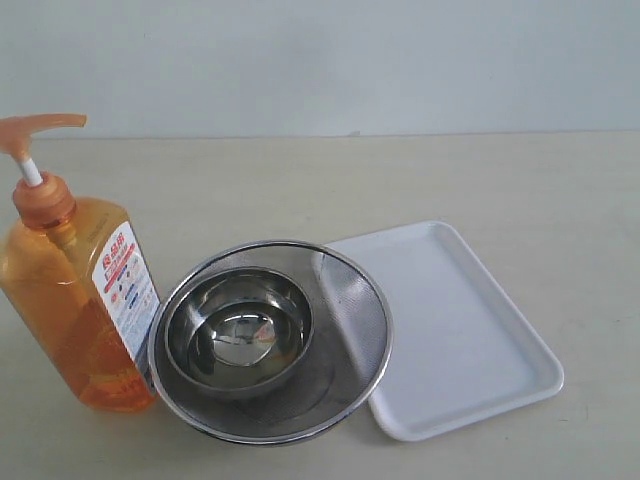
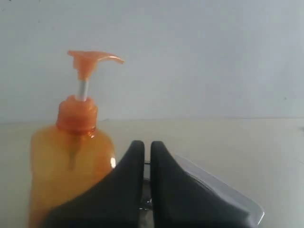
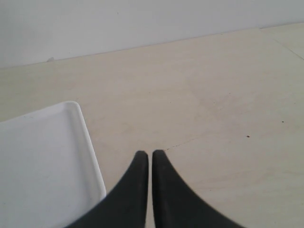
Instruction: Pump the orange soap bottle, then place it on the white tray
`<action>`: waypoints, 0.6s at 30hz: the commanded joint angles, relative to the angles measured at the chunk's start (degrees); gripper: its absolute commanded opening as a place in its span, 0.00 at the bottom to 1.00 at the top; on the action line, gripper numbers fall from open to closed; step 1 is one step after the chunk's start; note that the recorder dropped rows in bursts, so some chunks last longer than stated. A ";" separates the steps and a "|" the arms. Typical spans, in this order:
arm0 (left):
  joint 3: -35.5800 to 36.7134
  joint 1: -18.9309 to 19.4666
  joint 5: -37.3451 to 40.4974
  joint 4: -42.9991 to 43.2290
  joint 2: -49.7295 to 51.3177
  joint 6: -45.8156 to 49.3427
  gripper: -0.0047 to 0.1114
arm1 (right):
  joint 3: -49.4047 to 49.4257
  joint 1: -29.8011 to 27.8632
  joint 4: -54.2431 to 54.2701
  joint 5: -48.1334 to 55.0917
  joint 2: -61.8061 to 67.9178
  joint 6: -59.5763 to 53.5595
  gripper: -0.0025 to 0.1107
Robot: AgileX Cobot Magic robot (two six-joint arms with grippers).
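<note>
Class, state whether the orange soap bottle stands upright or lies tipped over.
Upright: the orange soap bottle stands on its base, with its pump on top.

Light: bright, even, diffuse. Shadows: faint and soft under the white tray [image 1: 460, 320] and mesh strainer [image 1: 352, 318]. Glare: mirror reflections inside the steel bowl [image 1: 238, 338]; the orange soap bottle [image 1: 60, 305] glows translucent. Focus: exterior view sharp; left wrist view hazy, left hand [image 2: 147, 145] blurred; right hand [image 3: 150, 154] soft-edged.
</note>
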 commanded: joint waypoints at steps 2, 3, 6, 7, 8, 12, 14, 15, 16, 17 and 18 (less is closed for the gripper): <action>-0.46 -0.35 -6.16 17.47 -0.18 -23.25 0.08 | -0.03 -0.05 -0.30 -0.26 -0.31 -0.01 0.02; -0.46 -0.35 -7.23 20.11 -0.18 -27.14 0.08 | -0.03 -0.05 -0.30 -0.26 -0.31 -0.01 0.02; -0.33 -0.35 -9.65 33.29 -0.18 -40.06 0.08 | -0.03 -0.05 -0.30 -0.26 -0.31 -0.01 0.02; -0.33 -0.35 -10.37 38.48 -0.18 -45.17 0.08 | -0.03 -0.05 -0.30 -0.26 -0.31 -0.01 0.02; -0.33 -0.35 -11.23 45.33 -0.18 -51.49 0.08 | -0.03 -0.05 -0.30 -0.26 -0.31 -0.01 0.02; 1.97 -0.35 -17.24 79.03 -0.18 -82.90 0.08 | -0.03 -0.05 -0.30 -0.26 -0.31 -0.01 0.02; 3.31 -0.35 -19.00 85.35 -0.18 -87.40 0.08 | -0.03 -0.05 -0.30 -0.26 -0.31 -0.01 0.02; 3.31 -0.35 -17.46 89.42 -0.18 -90.50 0.08 | -0.03 -0.05 -0.30 -0.26 -0.31 -0.01 0.02; 3.31 -0.35 -17.42 91.23 -0.18 -92.69 0.08 | -0.03 -0.05 -0.30 -0.26 -0.31 -0.01 0.02; 3.31 -0.35 -17.84 91.47 -0.18 -93.27 0.08 | -0.03 -0.05 -0.30 -0.26 -0.31 -0.01 0.02; 3.31 -0.35 -17.84 91.47 -0.18 -93.27 0.08 | -0.03 -0.05 -0.30 -0.26 -0.31 -0.01 0.02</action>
